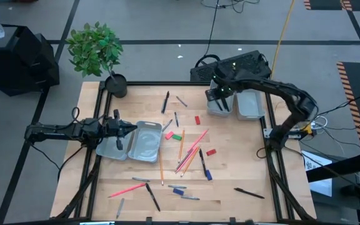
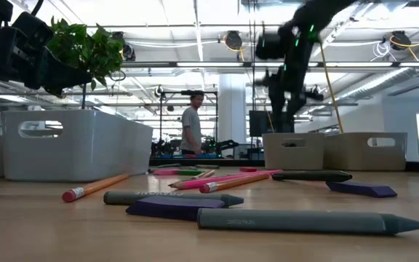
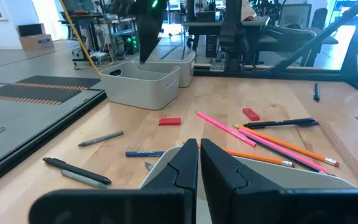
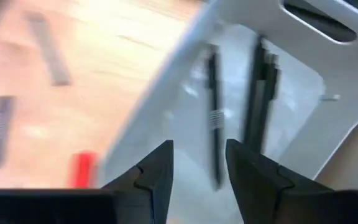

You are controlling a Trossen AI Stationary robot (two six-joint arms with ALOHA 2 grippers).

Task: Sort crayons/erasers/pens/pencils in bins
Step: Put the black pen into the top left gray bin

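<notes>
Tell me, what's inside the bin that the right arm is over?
Black pens lie inside that bin, at least two. The right gripper hangs above it, fingers open and empty. From above, the arm covers part of the bin, so more may hide there.

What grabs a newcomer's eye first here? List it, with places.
The scatter of pencils, pens and erasers across the middle of the wooden table. Then the right pincer, open over the far right bins, where black pens already lie. The left pincer rests shut at the left bins.
</notes>
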